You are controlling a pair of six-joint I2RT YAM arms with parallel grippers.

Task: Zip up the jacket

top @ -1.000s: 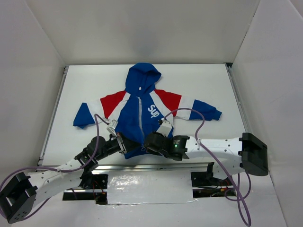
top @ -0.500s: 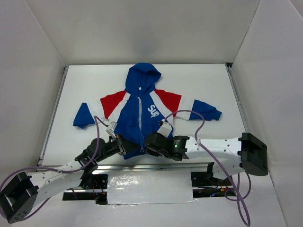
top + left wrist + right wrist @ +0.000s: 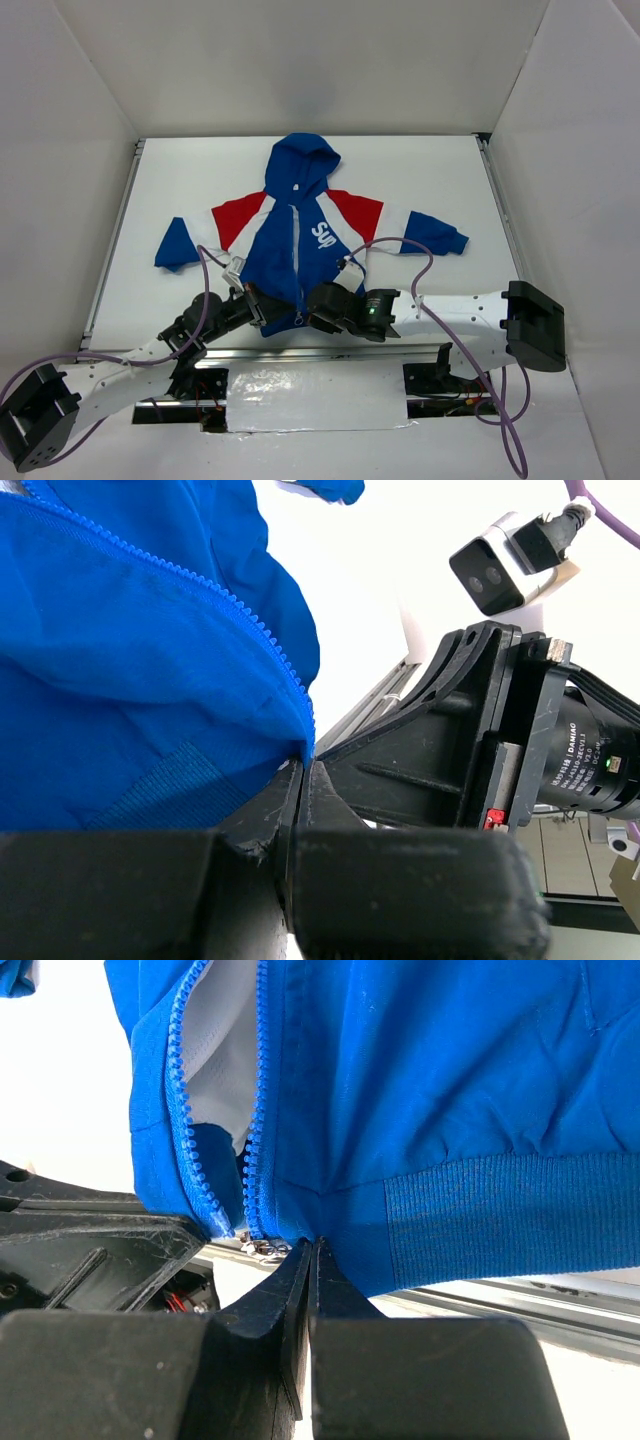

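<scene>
Clearly, "Sup" marks the jacket (image 3: 275, 262); motor (image 3: 585, 770) reads "DAMIAO".

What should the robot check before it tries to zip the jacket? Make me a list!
1. Left gripper holds the jacket: ok, it is shut on the blue edge by the zipper teeth.
2. Right gripper holds the hem: ok, it is shut on it beside the zipper.
3. The two rows of zipper teeth are joined at the bottom: not ok, white lining shows between them.
4. Zipper pull is found: ok, it shows at the bottom end of the zipper.
5. Jacket lies spread on the table: ok, the sleeves are out and the hood is at the far end.
</scene>
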